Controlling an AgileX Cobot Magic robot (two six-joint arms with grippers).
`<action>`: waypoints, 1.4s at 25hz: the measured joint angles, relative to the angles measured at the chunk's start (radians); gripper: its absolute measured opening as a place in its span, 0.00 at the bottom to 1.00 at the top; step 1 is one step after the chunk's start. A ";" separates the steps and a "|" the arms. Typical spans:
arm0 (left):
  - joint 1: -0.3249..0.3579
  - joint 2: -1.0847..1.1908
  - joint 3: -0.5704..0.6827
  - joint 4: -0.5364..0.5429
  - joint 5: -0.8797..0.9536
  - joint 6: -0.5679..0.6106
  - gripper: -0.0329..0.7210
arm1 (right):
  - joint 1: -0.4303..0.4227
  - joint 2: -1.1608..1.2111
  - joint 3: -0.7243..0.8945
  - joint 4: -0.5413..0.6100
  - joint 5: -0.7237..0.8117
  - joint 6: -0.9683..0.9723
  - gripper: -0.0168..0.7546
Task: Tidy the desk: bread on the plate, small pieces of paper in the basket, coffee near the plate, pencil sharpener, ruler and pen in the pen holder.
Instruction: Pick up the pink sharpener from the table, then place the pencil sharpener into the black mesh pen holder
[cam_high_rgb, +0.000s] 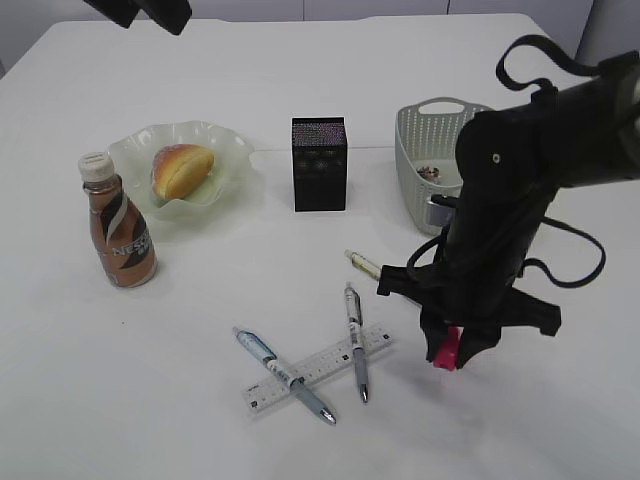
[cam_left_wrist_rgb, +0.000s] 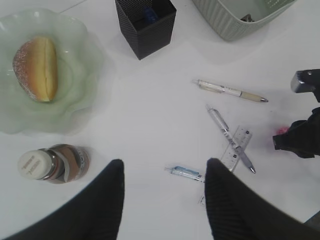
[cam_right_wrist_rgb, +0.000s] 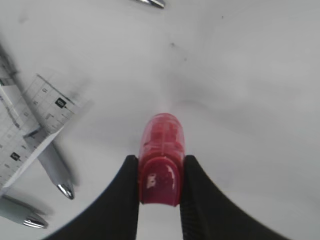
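Observation:
My right gripper is shut on a red pencil sharpener, low over the table right of the ruler. The sharpener also shows in the exterior view. A clear ruler lies under two pens; a third pen lies further back. The bread is on the green plate. The coffee bottle stands left of the plate. The black pen holder stands at centre. My left gripper is open and empty, high above the table.
A grey-green basket stands at the back right, partly behind my right arm, with small scraps inside. The holder has something blue in it in the left wrist view.

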 joint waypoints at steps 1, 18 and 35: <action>0.000 0.000 0.000 0.000 0.000 0.000 0.55 | 0.000 0.000 -0.023 -0.024 0.031 -0.023 0.24; 0.000 0.000 0.000 0.000 0.000 0.000 0.54 | 0.000 0.000 -0.391 -0.229 0.153 -0.454 0.24; 0.000 0.000 0.000 0.132 0.001 0.000 0.52 | 0.000 0.060 -0.503 -0.519 -0.386 -0.217 0.24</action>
